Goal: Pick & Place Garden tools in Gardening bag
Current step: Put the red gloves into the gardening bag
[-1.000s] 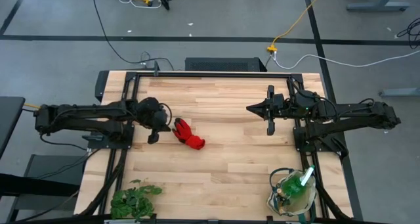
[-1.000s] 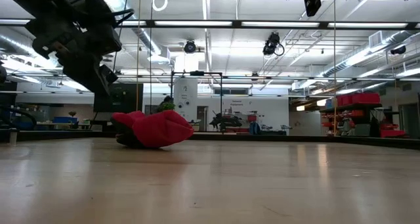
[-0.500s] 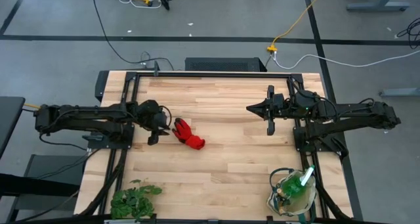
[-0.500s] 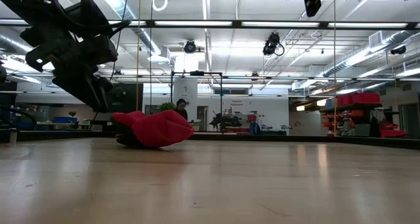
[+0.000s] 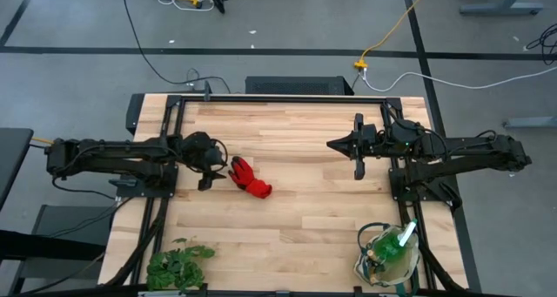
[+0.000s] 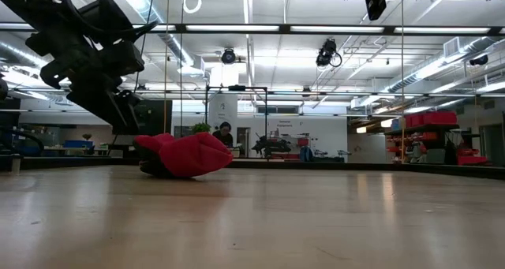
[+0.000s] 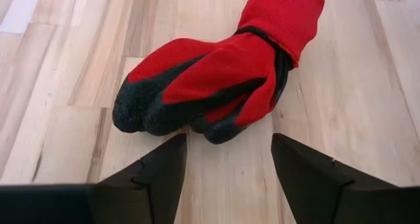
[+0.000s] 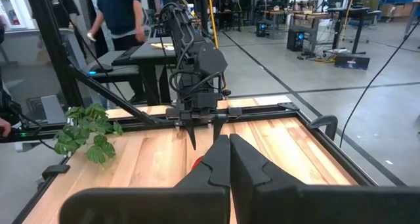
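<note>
The red glove (image 5: 251, 179) with dark fingertips lies flat on the table left of centre, its cuff (image 7: 289, 14) pointing away from my left gripper. My left gripper (image 7: 228, 148) hovers open just short of the glove's fingertip end, slanting down, one finger on each side of that end and touching nothing. In the low view the left gripper (image 6: 118, 111) hangs left of the glove (image 6: 185, 153). My right gripper (image 8: 228, 145) stays shut, high over the table's right half (image 5: 357, 153). The gardening bag (image 5: 389, 255) stands at the near right corner with a green spray bottle (image 5: 402, 238) in it.
A leafy green plant bunch (image 5: 178, 264) lies at the near left corner. Black frame rails (image 5: 165, 158) run along the table's left, right and far sides. Bare wood (image 5: 305, 201) lies between the glove and the bag. People move in the room beyond.
My left gripper has sunk a little toward the table beside the glove, tipped slightly, and opened its fingers. The glove has stayed where it lay.
</note>
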You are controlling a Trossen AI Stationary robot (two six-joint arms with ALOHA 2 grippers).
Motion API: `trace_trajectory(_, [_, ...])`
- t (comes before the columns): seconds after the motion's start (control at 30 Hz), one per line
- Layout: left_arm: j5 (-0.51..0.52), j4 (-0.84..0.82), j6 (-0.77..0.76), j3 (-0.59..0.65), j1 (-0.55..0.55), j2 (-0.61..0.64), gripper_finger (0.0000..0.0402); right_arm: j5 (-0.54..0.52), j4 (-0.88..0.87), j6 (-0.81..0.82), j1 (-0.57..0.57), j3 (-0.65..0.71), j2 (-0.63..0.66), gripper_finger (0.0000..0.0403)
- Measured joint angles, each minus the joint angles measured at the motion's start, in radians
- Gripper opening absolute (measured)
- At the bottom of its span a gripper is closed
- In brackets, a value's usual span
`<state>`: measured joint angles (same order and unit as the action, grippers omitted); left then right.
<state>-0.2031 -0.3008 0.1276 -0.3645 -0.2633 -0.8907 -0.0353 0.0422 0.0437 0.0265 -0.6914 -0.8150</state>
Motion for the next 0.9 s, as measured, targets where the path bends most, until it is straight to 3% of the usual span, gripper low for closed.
trace_trajectory(0.27, [0.001, 0.032, 0.0, 0.0, 0.0, -0.028, 0.0232, 0.0, 0.0, -0.001, 0.0, 0.0, 0.0, 0.0001])
trace_trajectory(0.63, [-0.001, 0.16, 0.042, 0.0, 0.0, -0.196, 0.0232, 0.0, 0.002, -0.001, 0.0, 0.0, 0.0, 0.0001])
trace_trajectory(0.9, [-0.018, 0.186, 0.041, 0.001, 0.0, -0.211, 0.0232, 0.0, 0.002, -0.001, 0.0, 0.0, 0.0, 0.0001])
